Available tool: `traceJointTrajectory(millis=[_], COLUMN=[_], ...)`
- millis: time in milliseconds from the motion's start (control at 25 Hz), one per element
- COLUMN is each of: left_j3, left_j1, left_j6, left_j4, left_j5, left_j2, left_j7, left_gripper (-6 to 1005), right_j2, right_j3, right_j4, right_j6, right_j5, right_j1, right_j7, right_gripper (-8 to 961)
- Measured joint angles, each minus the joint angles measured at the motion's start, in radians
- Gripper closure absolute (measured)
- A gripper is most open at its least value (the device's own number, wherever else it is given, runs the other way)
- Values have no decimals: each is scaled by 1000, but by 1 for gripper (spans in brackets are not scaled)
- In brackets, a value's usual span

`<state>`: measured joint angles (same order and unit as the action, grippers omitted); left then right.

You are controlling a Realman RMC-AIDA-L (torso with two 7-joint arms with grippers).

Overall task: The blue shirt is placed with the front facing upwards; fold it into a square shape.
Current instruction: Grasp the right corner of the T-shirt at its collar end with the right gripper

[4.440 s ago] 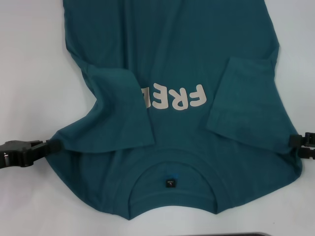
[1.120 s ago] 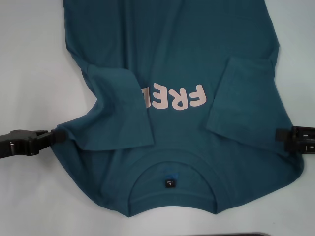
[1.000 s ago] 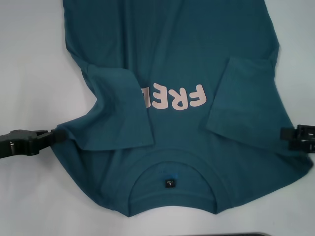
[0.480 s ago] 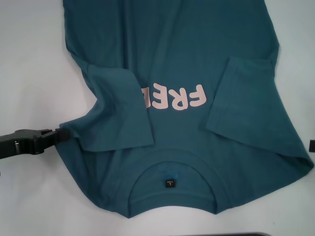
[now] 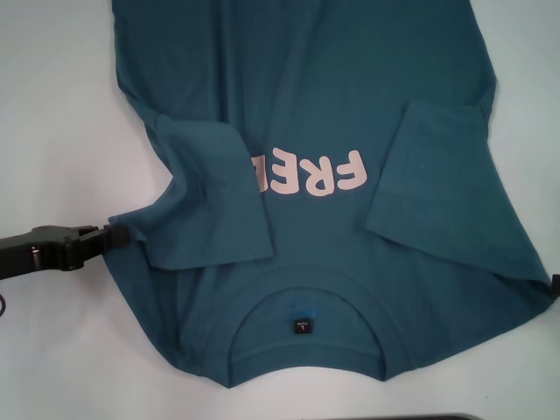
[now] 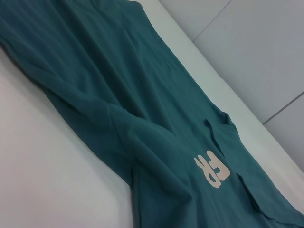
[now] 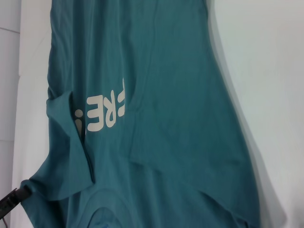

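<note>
Broadly, the white worktop (image 5: 52,105) is carrying the blue shirt (image 5: 324,87), which is lying face up with both sleeves folded inward and the collar nearest the robot. At the shirt's left shoulder edge, the left gripper (image 5: 112,236) is gripping the fabric, jaws clamped on it. Only a sliver of the right gripper (image 5: 556,283) is showing; its jaws cannot be told.
</note>
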<state>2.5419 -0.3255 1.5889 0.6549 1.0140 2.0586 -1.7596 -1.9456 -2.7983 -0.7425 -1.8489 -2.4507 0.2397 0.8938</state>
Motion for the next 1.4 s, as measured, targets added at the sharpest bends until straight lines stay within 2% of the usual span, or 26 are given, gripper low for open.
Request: traceJointTrajectory(millis=[1400], left_j3=[2], left_j1=[-3], left_j6=[-12], left_j4=[0], left_j5=[-2], left_j2=[-2], left_j7=[1], left_gripper=[996], right_j2=[-11], right_j3=[5], right_j4=[0], right_j6=[38], right_j5=[-80], right_j1=[77], right_j7=[-50], right_gripper=[38])
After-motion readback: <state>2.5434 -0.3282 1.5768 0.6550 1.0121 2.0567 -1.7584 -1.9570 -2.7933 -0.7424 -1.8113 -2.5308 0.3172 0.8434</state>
